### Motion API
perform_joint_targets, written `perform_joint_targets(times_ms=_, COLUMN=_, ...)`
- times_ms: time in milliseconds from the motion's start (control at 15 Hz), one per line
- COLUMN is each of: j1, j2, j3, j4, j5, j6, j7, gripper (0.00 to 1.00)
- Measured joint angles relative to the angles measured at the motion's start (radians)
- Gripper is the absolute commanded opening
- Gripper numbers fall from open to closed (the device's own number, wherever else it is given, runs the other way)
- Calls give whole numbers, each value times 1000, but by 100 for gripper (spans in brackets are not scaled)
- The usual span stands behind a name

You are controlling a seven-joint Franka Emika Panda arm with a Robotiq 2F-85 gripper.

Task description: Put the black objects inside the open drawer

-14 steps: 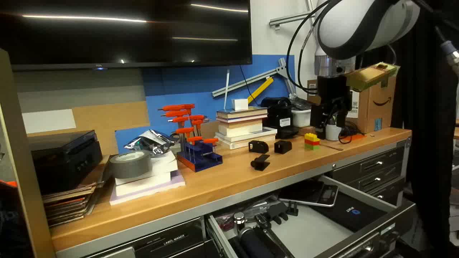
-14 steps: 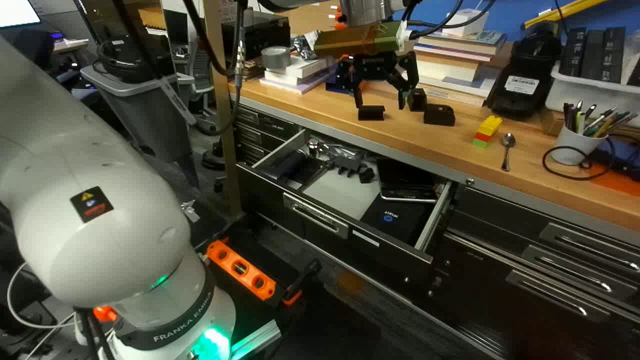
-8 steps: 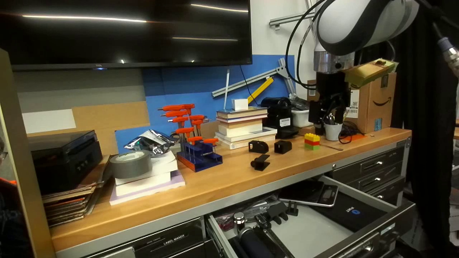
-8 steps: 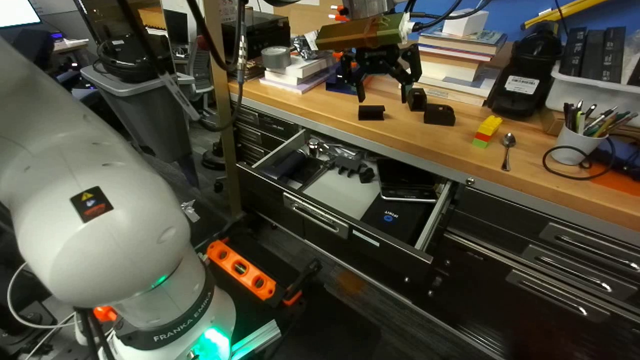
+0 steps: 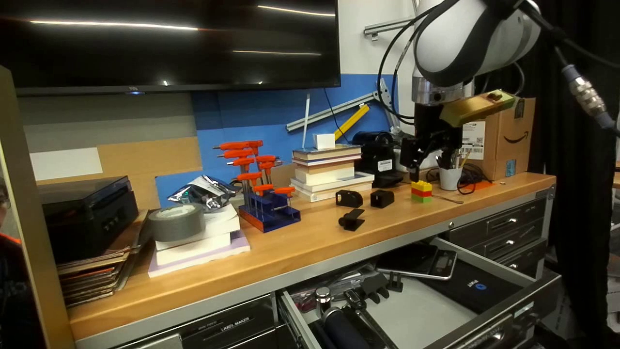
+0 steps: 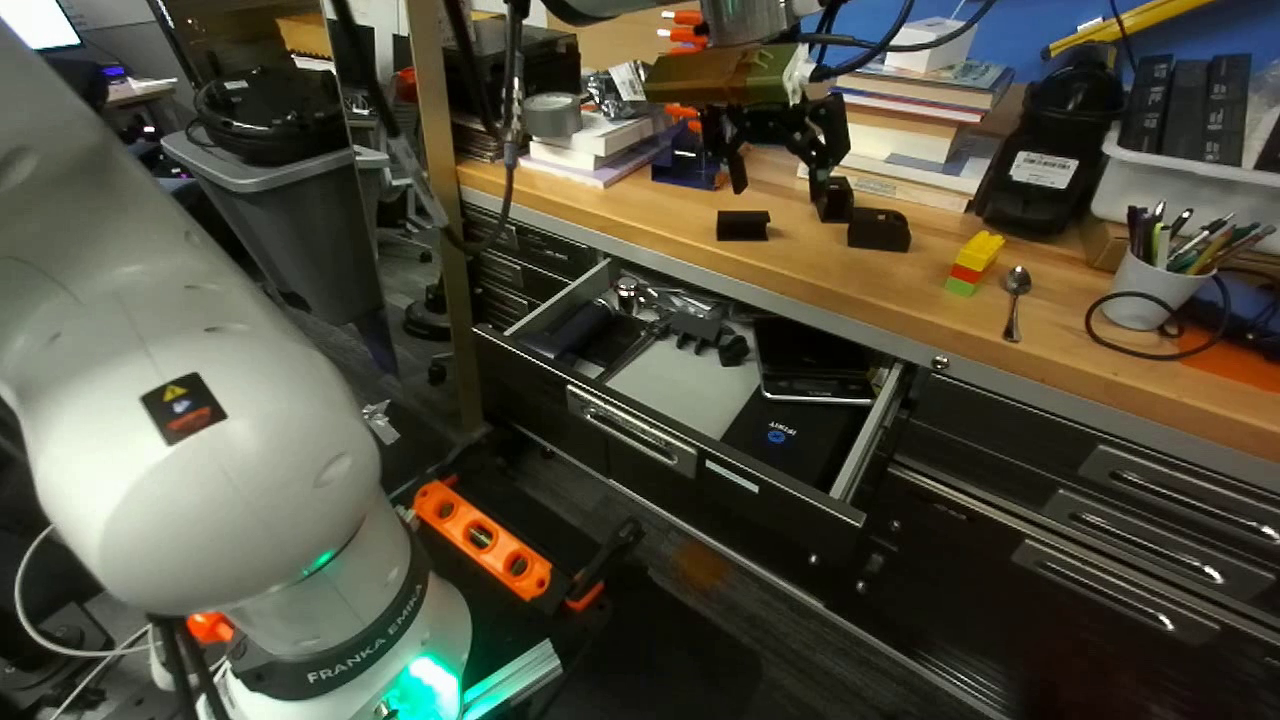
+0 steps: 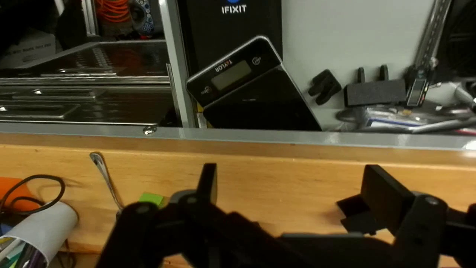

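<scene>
Several small black objects are in view. Three of them stand on the wooden bench: a flat-sided piece (image 6: pixel 742 226), a hollow block (image 6: pixel 835 199) and a rounded block (image 6: pixel 879 230). They also show in an exterior view as the flat-sided piece (image 5: pixel 352 220), one block (image 5: pixel 349 198) and another block (image 5: pixel 382 198). The open drawer (image 6: pixel 670 390) is below the bench edge. My gripper (image 6: pixel 780 187) is open and empty above the bench, over the black objects. In the wrist view, my gripper (image 7: pixel 293 182) has a black piece (image 7: pixel 359 216) partly hidden behind its right finger.
The drawer holds a black scale (image 7: pixel 256 89), an IFIXIT case (image 7: pixel 230 29) and black parts (image 7: pixel 375 92). A toy-brick stack (image 6: pixel 973 262), a spoon (image 6: pixel 1016 290) and a pen cup (image 6: pixel 1150 290) stand along the bench. Books (image 5: pixel 324 174) and a hex-key rack (image 5: pixel 271 208) are behind.
My gripper has shifted and turned slightly above the bench, going left in an exterior view. It stays open. The black objects and the drawer have not moved.
</scene>
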Motion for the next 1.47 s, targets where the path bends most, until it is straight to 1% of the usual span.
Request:
perform_joint_targets(times_ms=267, j1=0, j2=159, j3=8, j4=146, j5=0, j6=22, j7=206, gripper=100)
perform_joint_targets(times_ms=533, j1=6, j2=365, j3=-7, j4=339, j5=-3, j6=15, j7=418, gripper=100)
perform_joint_targets(times_ms=667, j1=8, j2=468, j3=-17, j4=442, j5=-3, j6=-6, j7=519, gripper=100)
perform_joint_targets(times_ms=800, j1=32, j2=560, j3=-45, j4=547, j5=16, j6=-49, j7=609, gripper=100)
perform_joint_targets(times_ms=1000, j1=69, j2=654, j3=-71, j4=691, j5=96, j6=-137, j7=717, gripper=100)
perform_joint_targets(times_ms=1200, j1=80, j2=718, j3=-76, j4=807, j5=174, j6=-187, j7=789, gripper=100)
perform_joint_targets(times_ms=1467, j1=84, j2=796, j3=-113, j4=905, j5=188, j6=-196, j7=903, gripper=100)
